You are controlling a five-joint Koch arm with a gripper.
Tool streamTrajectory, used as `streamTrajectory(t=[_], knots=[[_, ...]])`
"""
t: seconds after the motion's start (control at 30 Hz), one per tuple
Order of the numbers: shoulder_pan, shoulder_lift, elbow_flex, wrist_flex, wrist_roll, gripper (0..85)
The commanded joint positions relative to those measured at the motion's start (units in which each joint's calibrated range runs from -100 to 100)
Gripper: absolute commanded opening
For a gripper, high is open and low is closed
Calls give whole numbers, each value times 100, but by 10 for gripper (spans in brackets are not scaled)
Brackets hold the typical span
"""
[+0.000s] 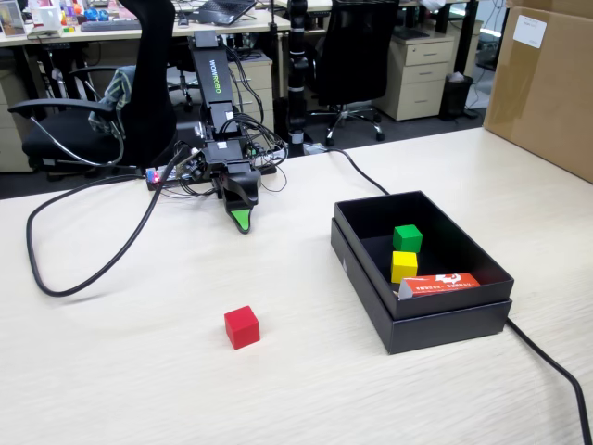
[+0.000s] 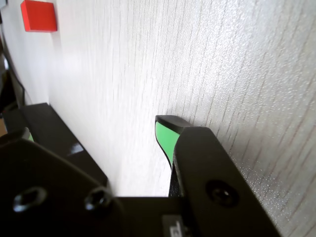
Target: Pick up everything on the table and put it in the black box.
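- On the tabletop in the fixed view, the red cube sits alone, at about 6 o'clock from the hand and well apart from it; the black box lies at about 3 o'clock of the cube.
- Inside the box rest a green cube, a yellow cube and an orange carton.
- The hand holds nothing; whether its jaws are parted I cannot tell, since only one green tip shows clearly in the wrist view.
- The red cube looks small, rigid and probably light, with flat, smooth faces.
- Two opposite side faces, gripped squarely at mid-height, seem the safest hold; a skewed pinch on the edges could squirt it out.
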Motion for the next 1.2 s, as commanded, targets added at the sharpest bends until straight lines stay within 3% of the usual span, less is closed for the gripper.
streamTrajectory(t=[0.0,1.0,1.17], knots=[[0,-13,-84,-276,-5,485],[10,-13,-57,-320,5,475],[-29,-13,587,-1348,88,476]])
